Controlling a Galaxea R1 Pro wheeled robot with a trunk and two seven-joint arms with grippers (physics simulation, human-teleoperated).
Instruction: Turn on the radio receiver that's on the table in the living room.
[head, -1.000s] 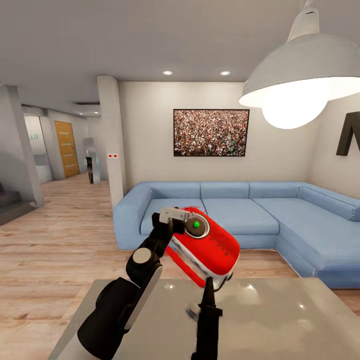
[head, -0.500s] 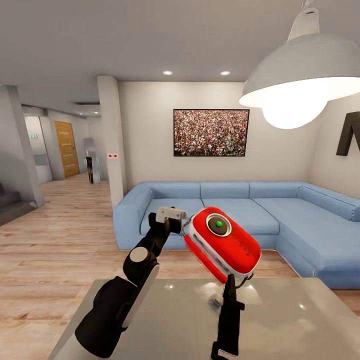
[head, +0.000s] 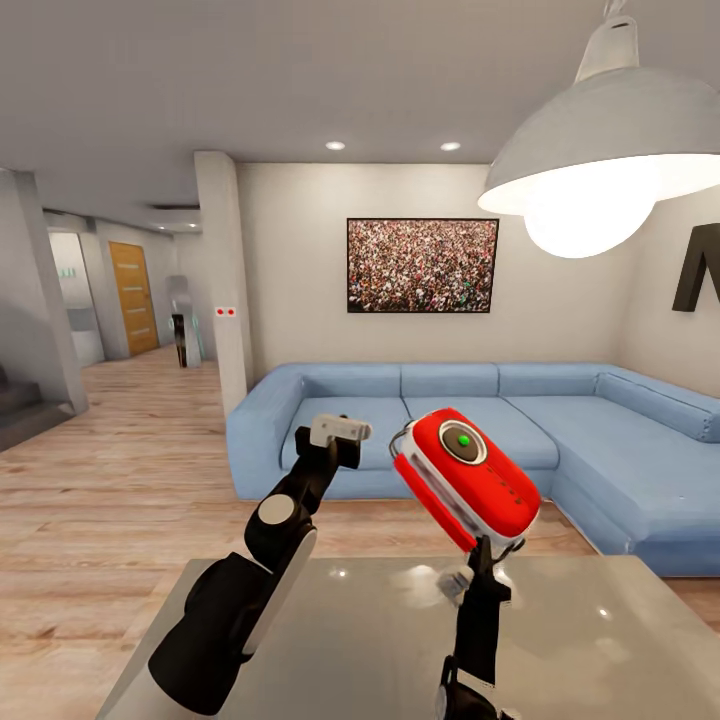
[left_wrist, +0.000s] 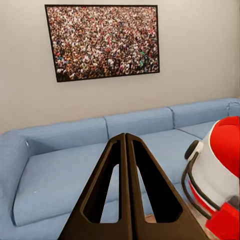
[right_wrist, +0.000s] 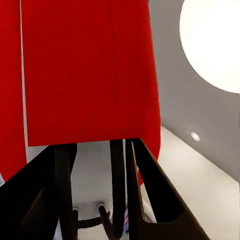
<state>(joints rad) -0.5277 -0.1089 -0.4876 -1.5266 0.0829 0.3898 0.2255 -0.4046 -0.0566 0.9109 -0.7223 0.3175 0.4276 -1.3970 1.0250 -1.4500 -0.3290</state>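
My right claw (head: 481, 566) grips the radio (head: 467, 478) by its handle — it's swung further right, clear above the worktop (head: 600, 640); left claw (left_wrist: 125, 145) clenched, empty.

Hanging lamp (left_wrist: 220, 170) cropped at frame edge — sofa (head: 600, 440) too (right end)

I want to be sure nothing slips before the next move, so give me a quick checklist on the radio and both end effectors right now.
1. Radio receiver off the table, held up by the right end effector: ok.
2. Right end effector's hold: fingers close on the handle below the red body: ok; firmness: cannot tell.
3. Left end effector shut, free and apart from the radio: ok.
4. Round button with green dot facing up, unobstructed: ok.
5. Radio level: not ok, tilted.
6. Radio switched on: cannot tell.
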